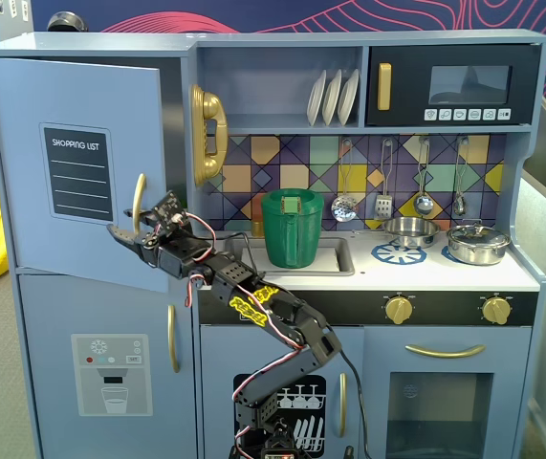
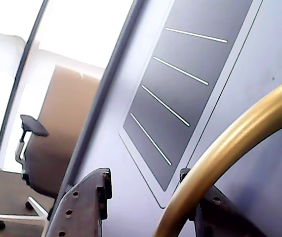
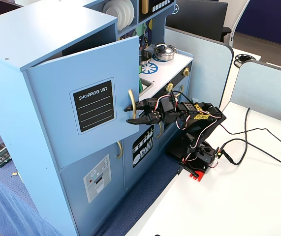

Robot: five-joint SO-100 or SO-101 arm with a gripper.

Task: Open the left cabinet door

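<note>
We have the left cabinet door (image 1: 76, 167) partly ajar — upper left of the toy kitchen (one fixed view). Our gripper (image 3: 134, 114), jaws wide, straddles its gold handle (image 2: 229, 148) unclamped; next, we judge, hook and pull outward.

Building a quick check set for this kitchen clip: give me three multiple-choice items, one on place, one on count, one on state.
1. Where is the gripper?
A. at the gold handle of the shopping-list door
B. inside the sink
C. on the microwave

2. How many white plates stand on the shelf?
A. one
B. three
C. five

3. The shopping-list door is:
A. shut flush
C. taken off
B. swung partly open

Answers: 1 A, the fingers straddle the handle in the wrist view; 2 B, three stand side by side; 3 B, its handle edge stands out from the cabinet.
</note>
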